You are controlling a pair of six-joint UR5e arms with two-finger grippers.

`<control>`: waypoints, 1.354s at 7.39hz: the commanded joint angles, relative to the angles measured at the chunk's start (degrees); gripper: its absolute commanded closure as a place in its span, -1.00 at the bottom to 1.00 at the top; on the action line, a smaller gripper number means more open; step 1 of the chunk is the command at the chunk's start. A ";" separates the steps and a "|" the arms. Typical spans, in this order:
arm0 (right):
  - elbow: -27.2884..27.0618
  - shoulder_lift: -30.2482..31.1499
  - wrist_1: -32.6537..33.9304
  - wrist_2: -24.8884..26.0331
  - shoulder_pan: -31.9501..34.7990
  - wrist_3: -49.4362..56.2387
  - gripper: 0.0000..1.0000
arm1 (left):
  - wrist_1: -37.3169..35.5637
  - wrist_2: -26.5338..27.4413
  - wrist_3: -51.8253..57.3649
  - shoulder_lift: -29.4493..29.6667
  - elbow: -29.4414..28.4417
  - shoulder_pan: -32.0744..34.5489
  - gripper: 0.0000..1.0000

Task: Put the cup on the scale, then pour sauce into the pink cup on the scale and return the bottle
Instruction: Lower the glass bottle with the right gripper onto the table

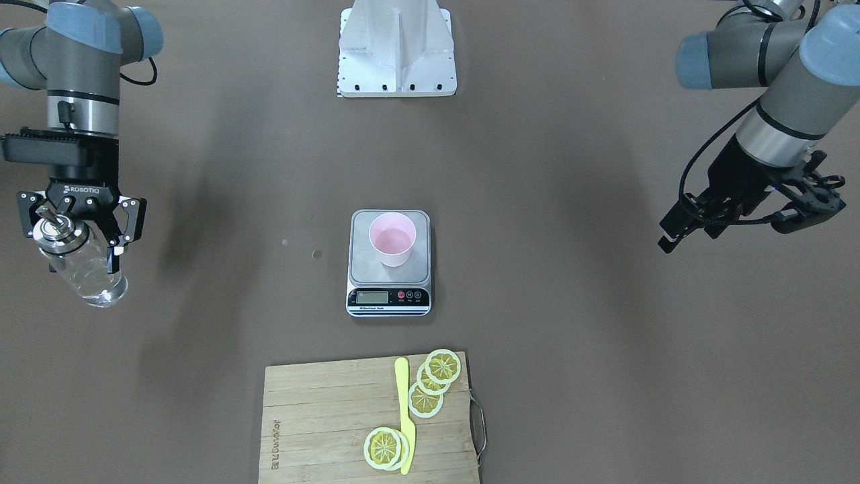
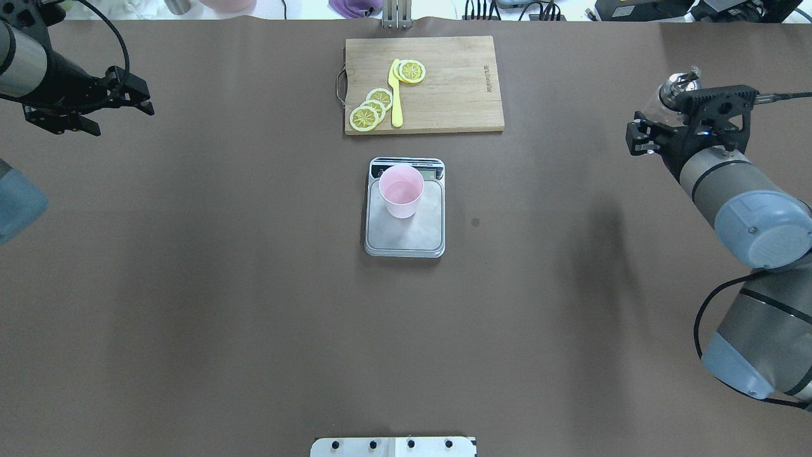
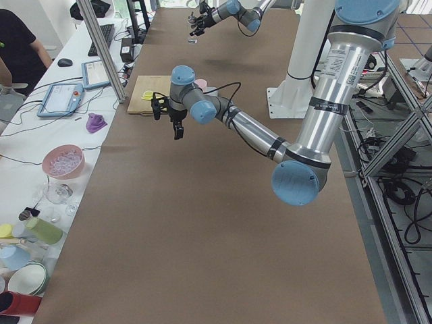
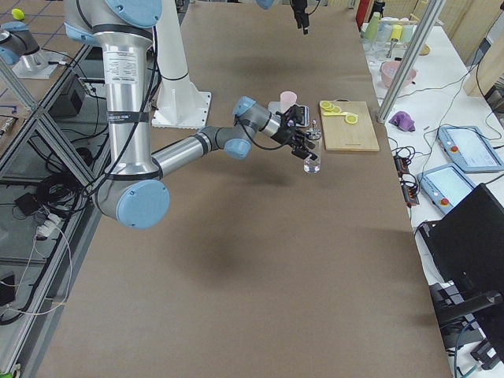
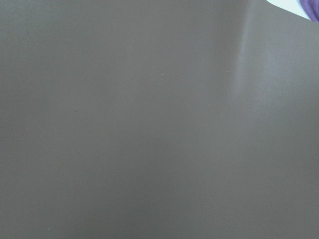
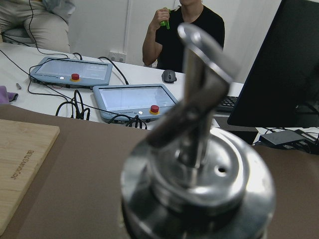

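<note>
The pale pink cup point(image 1: 392, 238) stands upright on the steel platform of the scale point(image 1: 389, 289) at the table's middle; it also shows in the overhead view point(image 2: 401, 190). A faint level of clear liquid seems to show inside it. My right gripper point(image 1: 80, 250) is shut on the clear glass bottle point(image 1: 87, 272), upright, far out at my right side of the table. Its metal spout point(image 6: 199, 149) fills the right wrist view. The bottle's base is clear of the table. My left gripper point(image 1: 825, 193) is open and empty, held above the table at my far left.
A wooden cutting board point(image 1: 322, 417) with lemon slices point(image 1: 437, 376) and a yellow knife point(image 1: 405, 417) lies beyond the scale. The robot's white base plate point(image 1: 396, 60) is on the near side. Tablets and seated people are past the table's far edge.
</note>
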State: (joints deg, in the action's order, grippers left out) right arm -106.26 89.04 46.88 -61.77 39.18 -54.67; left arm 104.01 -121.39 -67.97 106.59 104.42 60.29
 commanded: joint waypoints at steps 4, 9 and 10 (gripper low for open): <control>9.22 1.05 -10.50 -12.98 5.19 -3.43 1.00 | 0.05 0.19 -1.20 0.11 0.52 0.00 -0.97; 9.31 -3.78 3.22 -18.73 6.26 2.64 1.00 | 0.05 0.36 -1.20 0.20 0.52 -0.09 -0.97; 9.40 -3.78 3.13 -18.82 6.26 2.47 1.00 | 0.05 0.36 -1.20 0.20 0.52 -0.18 -0.97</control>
State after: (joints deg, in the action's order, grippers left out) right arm -96.97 85.43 49.67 -80.41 45.40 -52.27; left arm 104.06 -121.05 -69.17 106.78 104.98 60.18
